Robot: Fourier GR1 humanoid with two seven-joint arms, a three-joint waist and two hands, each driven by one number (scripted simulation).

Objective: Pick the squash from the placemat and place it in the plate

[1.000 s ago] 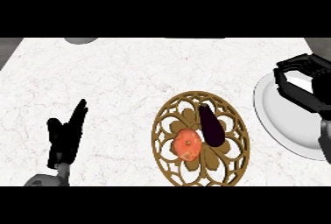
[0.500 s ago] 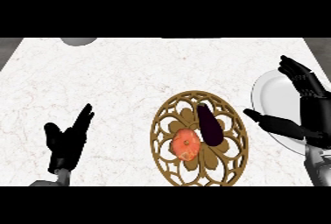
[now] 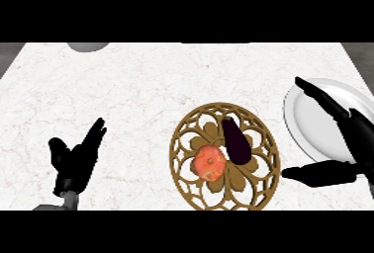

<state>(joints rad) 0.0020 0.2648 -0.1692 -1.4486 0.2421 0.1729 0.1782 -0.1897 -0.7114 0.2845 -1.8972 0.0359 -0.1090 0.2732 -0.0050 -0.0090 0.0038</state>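
Single head view, steeply down over the counter (image 3: 146, 99), fairly close perhaps.

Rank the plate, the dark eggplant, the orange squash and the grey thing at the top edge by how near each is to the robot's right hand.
From the right hand, head view:
1. Plate, directly under its fingers, at right.
2. Eggplant, on the placemat, to its left.
3. Squash, just left of the eggplant.
4. Grey object, at the far top left edge.

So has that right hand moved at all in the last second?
Yes. The right hand has come down from the far part of the white plate toward its near edge, fingers now spread open.
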